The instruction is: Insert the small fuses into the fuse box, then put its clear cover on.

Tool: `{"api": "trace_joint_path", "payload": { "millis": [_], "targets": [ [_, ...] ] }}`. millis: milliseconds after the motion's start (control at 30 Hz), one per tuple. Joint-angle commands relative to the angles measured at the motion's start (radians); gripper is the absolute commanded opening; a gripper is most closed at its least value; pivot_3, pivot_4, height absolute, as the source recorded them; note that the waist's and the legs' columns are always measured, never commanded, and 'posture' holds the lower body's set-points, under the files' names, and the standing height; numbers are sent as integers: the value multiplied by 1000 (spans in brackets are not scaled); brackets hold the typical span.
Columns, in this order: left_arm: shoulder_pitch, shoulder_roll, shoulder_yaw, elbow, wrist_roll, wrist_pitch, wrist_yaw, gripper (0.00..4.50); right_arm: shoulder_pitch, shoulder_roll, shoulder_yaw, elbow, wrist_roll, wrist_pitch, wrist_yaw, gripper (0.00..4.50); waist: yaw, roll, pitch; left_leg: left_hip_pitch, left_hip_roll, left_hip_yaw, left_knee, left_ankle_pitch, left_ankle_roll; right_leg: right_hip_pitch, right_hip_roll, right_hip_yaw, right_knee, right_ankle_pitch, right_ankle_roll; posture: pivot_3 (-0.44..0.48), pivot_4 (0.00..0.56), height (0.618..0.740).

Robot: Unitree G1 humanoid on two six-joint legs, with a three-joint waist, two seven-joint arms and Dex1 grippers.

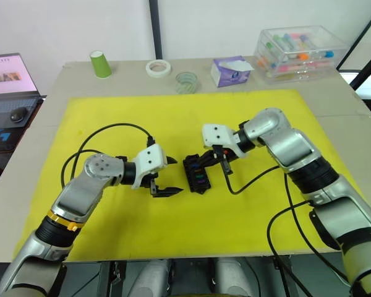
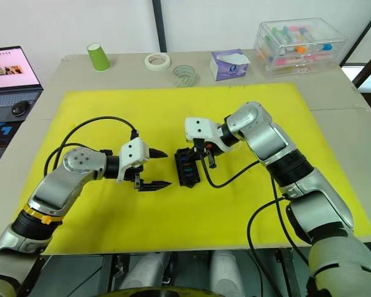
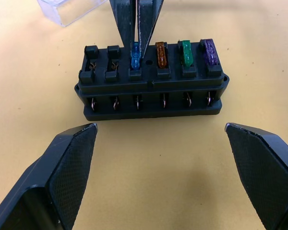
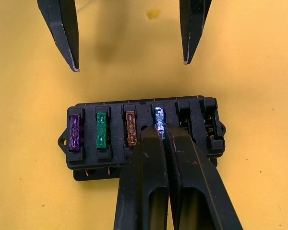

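Right gripper [image 4: 162, 136] at the blue fuse [image 4: 159, 116]; fuse box [image 1: 196, 172] sat mid-mat on the counter [image 1: 80, 80].
Wrist views showed four fuses seated: purple [image 4: 75, 131], green [image 4: 101, 129], amber [image 4: 130, 127], blue; two slots stood empty. Right jaws were pressed together on the blue one. Left gripper [image 1: 167, 176] hung just beside the box, jaws spread, holding nothing. Left wrist view caught the clear cover [image 3: 69, 10] beyond the box. Bare yellow mat [image 1: 173, 229] lay all around.
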Motion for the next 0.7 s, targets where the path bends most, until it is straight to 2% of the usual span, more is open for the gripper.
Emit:
{"api": "trace_joint_path", "payload": {
  "millis": [33,667,700],
  "targets": [
    [-10,0,4,-10,0,-19,-8,4476,-1,7,4,14,-25,14,-1,0,0,0,0,0,0,0,0,0,0,0,0,0,0,0,0,0,150,740],
    [-2,1,3,-14,8,-26,-6,4476,-21,17,-25,0,-11,31,-2,0,-1,0,0,0,0,0,0,0,0,0,0,0,0,0,0,0,150,740],
    [-3,0,3,-14,8,-26,-6,4493,-19,16,-24,-1,-12,30,-1,230,-1,0,0,0,0,0,0,0,0,0,0,0,0,0,0,0,150,740]
  ]
}}
